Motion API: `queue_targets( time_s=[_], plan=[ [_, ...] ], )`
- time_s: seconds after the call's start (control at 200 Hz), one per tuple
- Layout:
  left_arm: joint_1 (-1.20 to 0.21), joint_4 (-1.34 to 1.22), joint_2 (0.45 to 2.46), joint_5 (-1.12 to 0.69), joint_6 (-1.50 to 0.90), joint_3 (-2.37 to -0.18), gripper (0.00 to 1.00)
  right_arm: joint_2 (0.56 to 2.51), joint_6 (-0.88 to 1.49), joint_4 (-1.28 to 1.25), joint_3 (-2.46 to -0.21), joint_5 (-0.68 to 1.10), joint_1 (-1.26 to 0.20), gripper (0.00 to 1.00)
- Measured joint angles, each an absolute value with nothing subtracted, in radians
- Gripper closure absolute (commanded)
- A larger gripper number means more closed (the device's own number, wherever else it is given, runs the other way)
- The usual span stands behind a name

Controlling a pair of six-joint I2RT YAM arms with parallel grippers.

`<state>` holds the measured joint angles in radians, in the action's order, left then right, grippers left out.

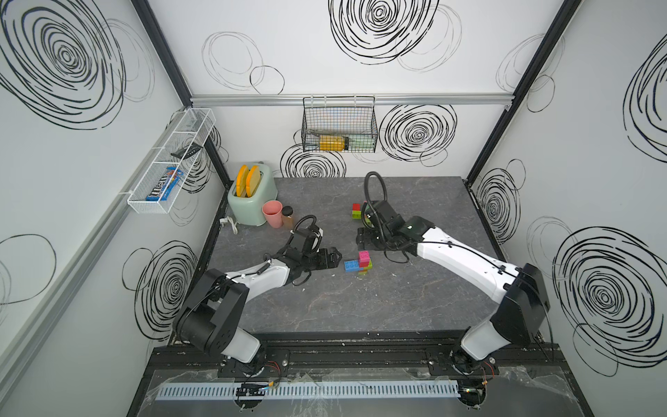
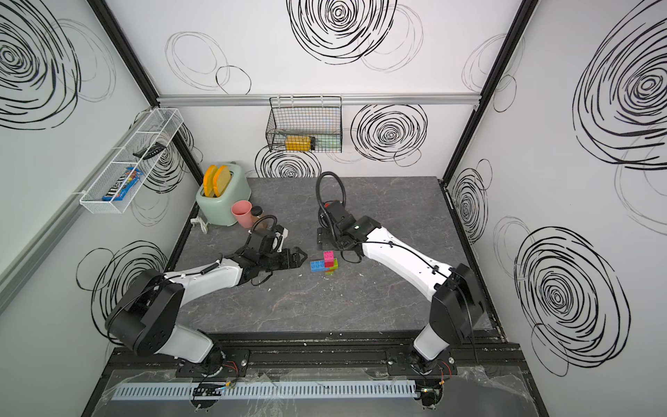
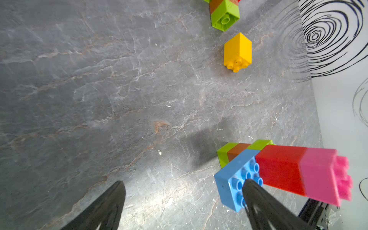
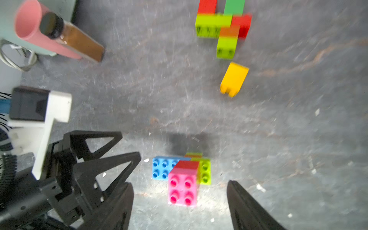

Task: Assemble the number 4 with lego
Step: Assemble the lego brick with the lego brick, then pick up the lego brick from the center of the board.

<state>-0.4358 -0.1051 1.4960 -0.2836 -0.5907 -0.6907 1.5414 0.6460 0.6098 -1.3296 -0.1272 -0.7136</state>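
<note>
A small lego build stands mid-table in both top views: a pink brick (image 1: 364, 256) on a red one, joined to a blue brick (image 1: 349, 265) and lime pieces (image 2: 331, 268). My left gripper (image 1: 334, 257) rests just left of it, open; in the left wrist view one fingertip (image 3: 251, 189) overlaps the blue brick (image 3: 227, 183). My right gripper (image 4: 179, 184) hangs open above the pink brick (image 4: 183, 187), with a clear gap on each side. A loose yellow brick (image 4: 234, 79) lies farther back. Behind it is a red, green and lime cluster (image 4: 221, 25), partly hidden by my right arm in a top view (image 1: 356, 211).
A mint toaster (image 1: 252, 200) with toast, a pink cup (image 1: 272, 213) and a brown bottle (image 1: 287, 215) stand at the back left. A wire basket (image 1: 339, 124) hangs on the back wall, a white rack (image 1: 169, 162) on the left wall.
</note>
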Motion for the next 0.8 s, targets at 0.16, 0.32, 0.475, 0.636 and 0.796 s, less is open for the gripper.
queue_targets(
  time_s=[0.16, 0.32, 0.475, 0.636, 0.796],
  plan=[
    [-0.411, -0.107, 1.448, -0.272, -0.593, -0.682, 0.04, 1.483, 0.63, 0.422, -1.177, -0.083, -0.524, 0.02],
    [-0.405, -0.109, 1.428, -0.268, -0.595, -0.682, 0.04, 1.646, 0.578, 0.332, -1.156, 0.03, -0.393, 0.04],
    [-0.402, -0.108, 1.426, -0.268, -0.595, -0.677, 0.04, 1.874, 0.518, 0.376, -1.318, 0.104, -0.391, 0.07],
    [-0.396, -0.107, 1.425, -0.267, -0.594, -0.676, 0.04, 2.002, 0.487, 0.39, -1.423, 0.111, -0.424, 0.09],
    [-0.387, -0.106, 1.414, -0.267, -0.593, -0.671, 0.04, 2.073, 0.472, 0.41, -1.479, 0.061, -0.463, 0.21]
  ],
)
